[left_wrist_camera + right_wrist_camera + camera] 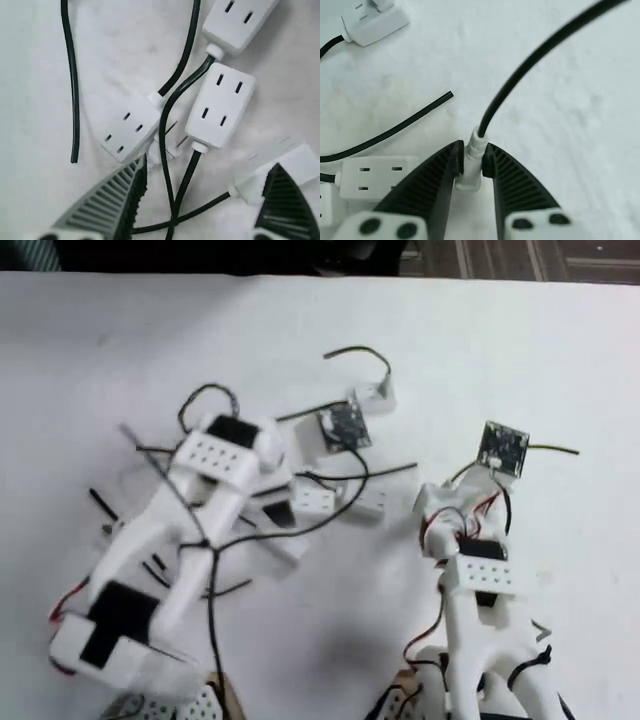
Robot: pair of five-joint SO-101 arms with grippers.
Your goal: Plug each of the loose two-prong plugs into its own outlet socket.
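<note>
As right claw [473,148] pinches plug [469,174], left claw [209,165] spread over sockets [220,107]

The white table [110,330] bears a loose tangle of black cords [70,75] and several white outlet sockets, all lying flat. Three lie face up, close together: the first socket [125,131], the second socket [220,107] just beside it, and the third socket [237,20] touching the second's end. Another white block [375,393] with its own cord lies apart, nearer the far edge
</note>
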